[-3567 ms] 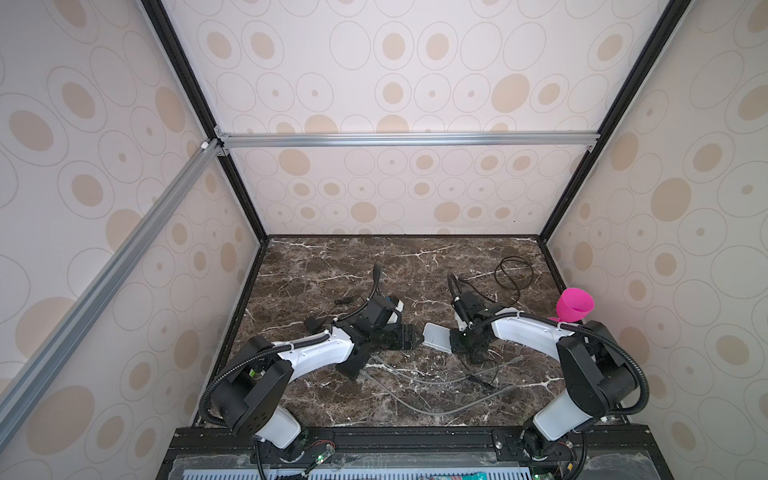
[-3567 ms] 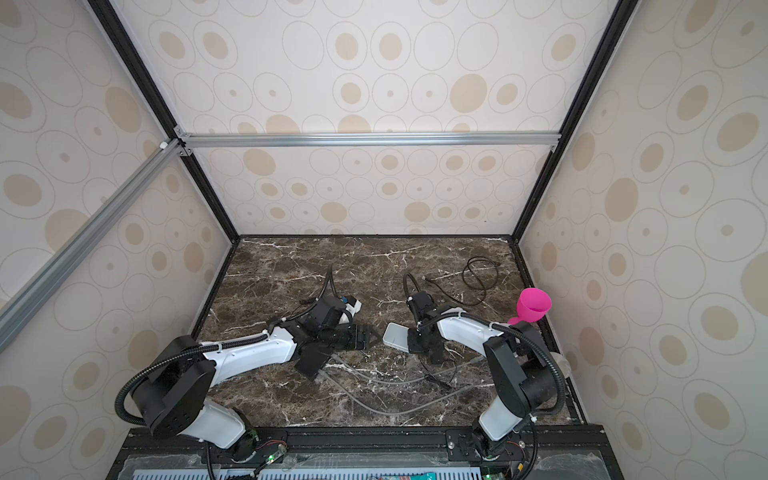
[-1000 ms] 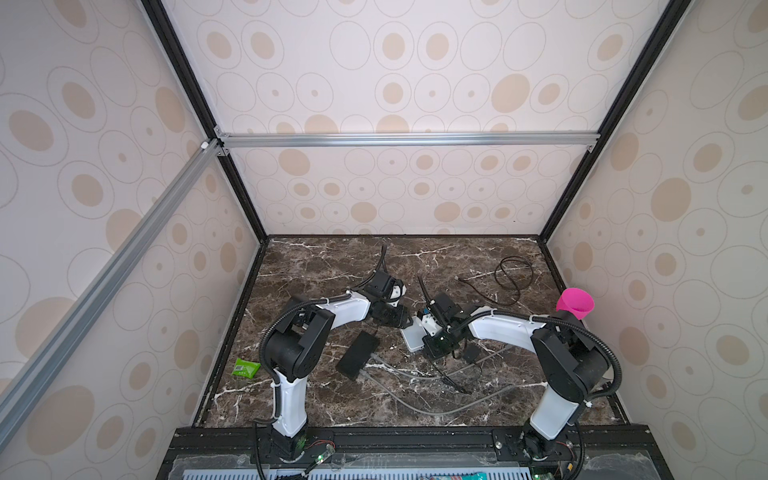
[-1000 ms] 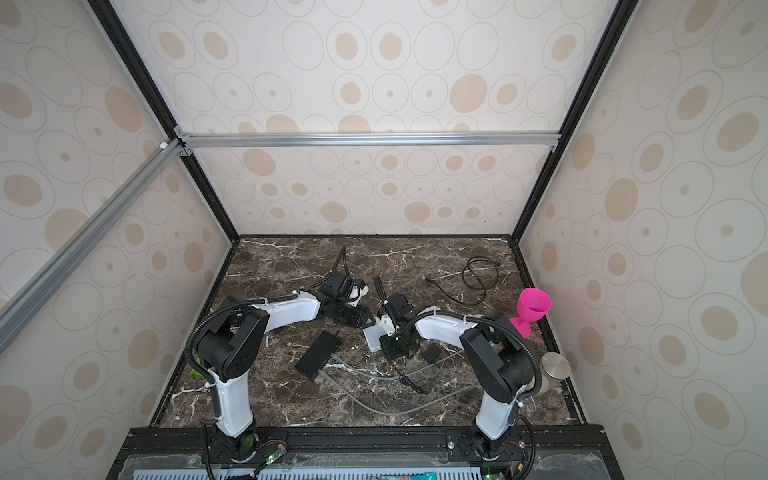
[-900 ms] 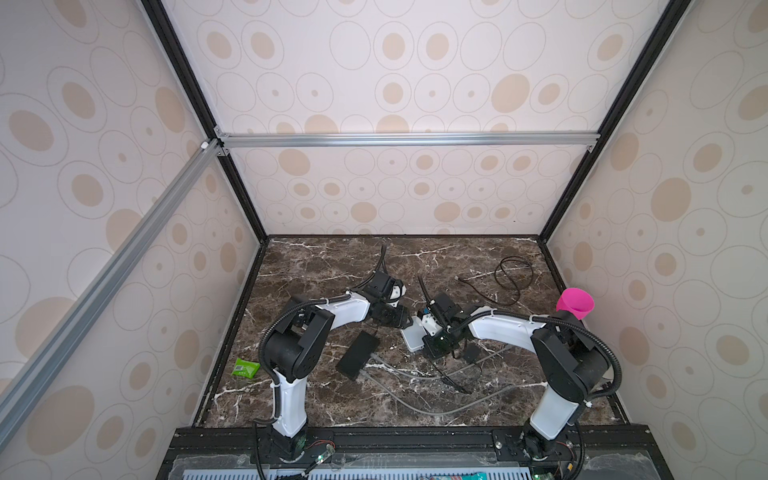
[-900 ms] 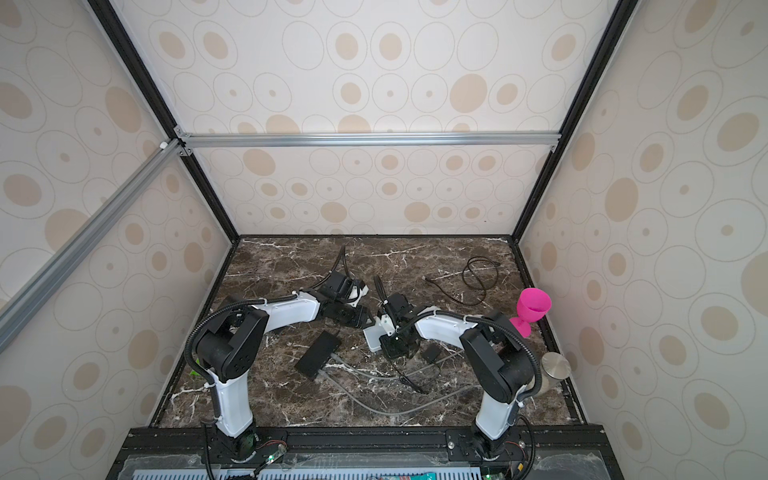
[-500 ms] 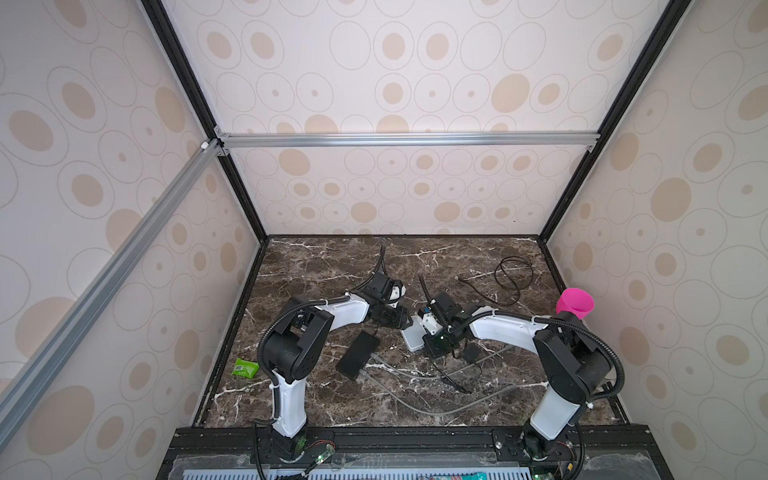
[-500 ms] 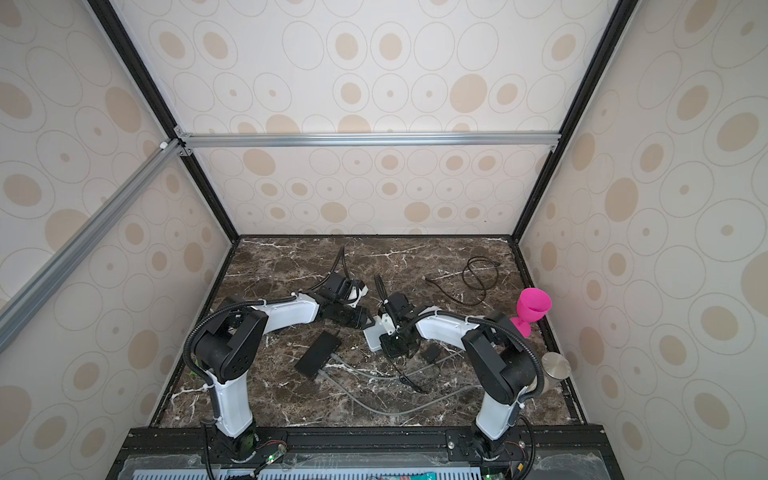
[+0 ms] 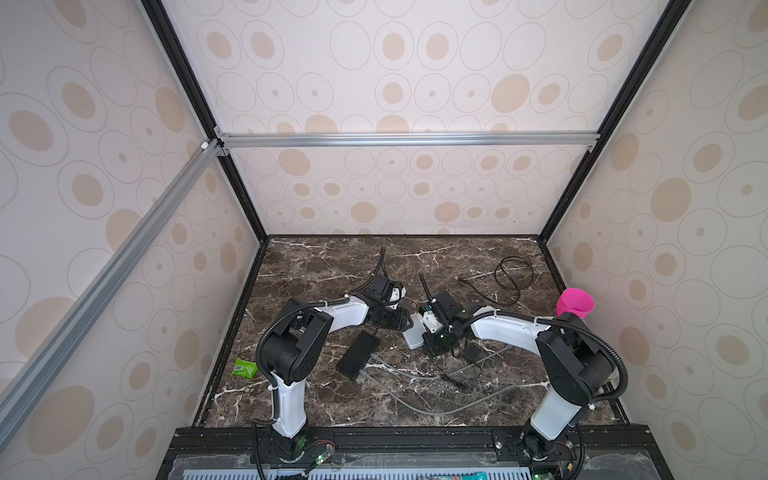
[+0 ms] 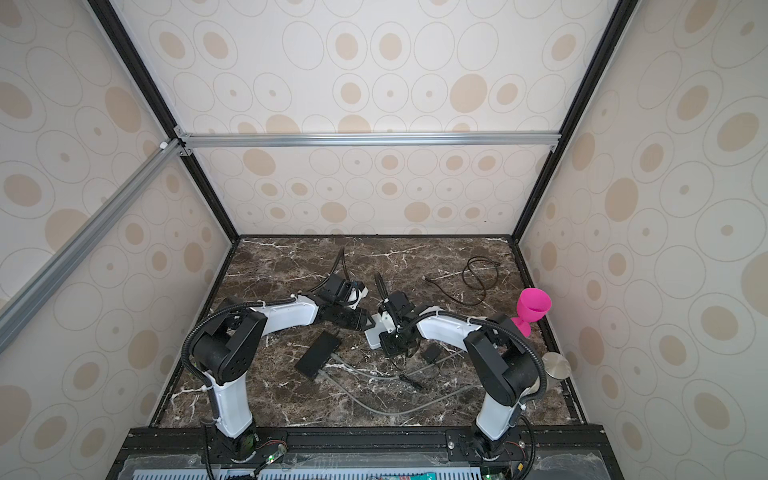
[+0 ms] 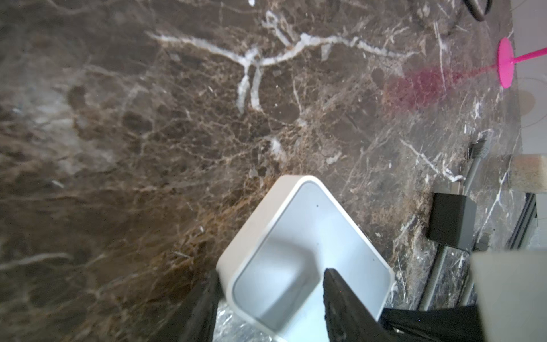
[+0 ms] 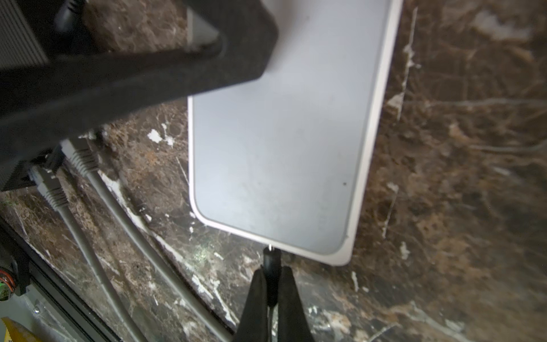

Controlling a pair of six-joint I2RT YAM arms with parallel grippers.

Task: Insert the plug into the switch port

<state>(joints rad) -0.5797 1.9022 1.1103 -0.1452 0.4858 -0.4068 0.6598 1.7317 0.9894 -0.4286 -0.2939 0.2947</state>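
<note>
The switch is a flat white box with a grey top, lying mid-table in both top views. My left gripper is shut on one end of it. One finger lies on the top face and the other against the side wall. My right gripper is shut on the black barrel plug. The plug's metal tip touches the switch's near edge. The port itself is hidden.
A black box with grey cables lies in front of the left gripper. A small black adapter sits by the right arm. A pink goblet, a black cable coil and a green packet stand near the walls.
Since the oldest frames my left gripper took the switch, and both grippers shifted toward the back left. Over the last second almost nothing moved.
</note>
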